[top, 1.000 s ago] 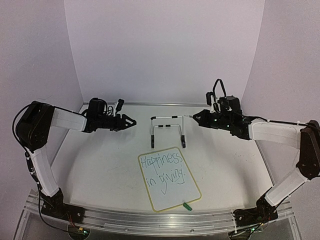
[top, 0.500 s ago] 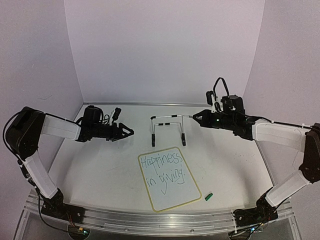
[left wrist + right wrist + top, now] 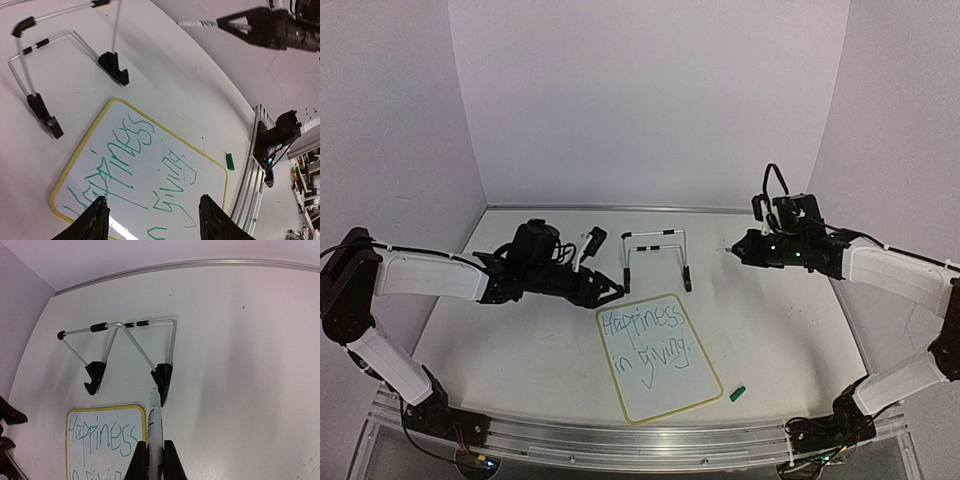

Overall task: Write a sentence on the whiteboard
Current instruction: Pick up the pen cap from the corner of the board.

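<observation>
The whiteboard (image 3: 672,388) lies flat near the table's front edge, yellow-rimmed. On it the sentence (image 3: 642,322) reads "Happiness in giving" in green, in two lines. My left gripper (image 3: 618,291) is open and empty, low beside the board's far-left corner. In the left wrist view the left gripper (image 3: 152,200) hangs over the whiteboard (image 3: 207,175) and the sentence (image 3: 130,165). My right gripper (image 3: 735,248) is shut on a white pen (image 3: 156,420), off to the right of the board. In its wrist view the right gripper (image 3: 154,442) shows the pen pointing away, past the whiteboard (image 3: 107,415) corner.
A metal wire stand (image 3: 655,258) with black feet stands just behind the board, also seen as the stand (image 3: 125,350) ahead of the pen tip. A green pen cap (image 3: 738,392) lies on the table right of the board's near corner. Walls enclose the back and sides.
My left arm swung right and down toward the board's far-left corner. The right gripper drew back to the right with the pen. The green cap moved right, off the board's edge.
</observation>
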You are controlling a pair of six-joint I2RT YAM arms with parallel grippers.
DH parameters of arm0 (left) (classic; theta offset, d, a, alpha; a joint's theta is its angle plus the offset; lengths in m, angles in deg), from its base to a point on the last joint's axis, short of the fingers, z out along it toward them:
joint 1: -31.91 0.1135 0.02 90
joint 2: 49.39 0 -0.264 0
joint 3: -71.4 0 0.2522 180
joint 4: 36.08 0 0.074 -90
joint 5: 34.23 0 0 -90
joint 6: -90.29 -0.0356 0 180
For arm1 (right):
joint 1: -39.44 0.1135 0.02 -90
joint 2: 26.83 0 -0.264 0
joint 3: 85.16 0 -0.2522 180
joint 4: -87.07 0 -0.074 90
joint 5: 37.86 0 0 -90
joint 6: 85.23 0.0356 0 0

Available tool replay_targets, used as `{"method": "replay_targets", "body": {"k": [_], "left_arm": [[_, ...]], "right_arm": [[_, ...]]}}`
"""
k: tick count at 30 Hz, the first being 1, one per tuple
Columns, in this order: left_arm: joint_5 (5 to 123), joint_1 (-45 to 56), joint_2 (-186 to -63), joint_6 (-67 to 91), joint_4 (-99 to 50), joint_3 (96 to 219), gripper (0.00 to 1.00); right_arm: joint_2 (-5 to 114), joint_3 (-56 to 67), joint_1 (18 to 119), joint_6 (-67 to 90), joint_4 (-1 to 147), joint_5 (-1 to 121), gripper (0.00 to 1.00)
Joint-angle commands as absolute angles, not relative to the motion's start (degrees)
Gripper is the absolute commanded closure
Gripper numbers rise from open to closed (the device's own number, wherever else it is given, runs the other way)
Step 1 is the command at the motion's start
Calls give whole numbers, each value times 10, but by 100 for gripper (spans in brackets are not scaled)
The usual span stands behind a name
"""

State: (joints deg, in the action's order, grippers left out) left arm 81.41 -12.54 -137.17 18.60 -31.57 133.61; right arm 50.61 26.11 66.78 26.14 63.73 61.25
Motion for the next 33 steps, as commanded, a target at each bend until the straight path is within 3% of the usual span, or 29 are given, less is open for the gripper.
{"method": "replay_targets", "body": {"k": [1, 7, 13, 22, 33], "left_arm": [[676, -231, -1356, 173, -275, 1369, 41], [562, -394, -1444, 186, -274, 1420, 41], [504, -508, -1589, 174, -209, 1578, 41], [488, -536, -1733, 152, -109, 1741, 40], [474, -536, -1811, 129, -68, 1832, 43]], "right_arm": [[444, 279, 660, 266, 613, 552, 100], [373, 312, 660, 243, 621, 522, 100], [314, 329, 660, 215, 622, 504, 100], [274, 347, 660, 220, 632, 501, 100], [250, 364, 660, 212, 632, 497, 100]]}}
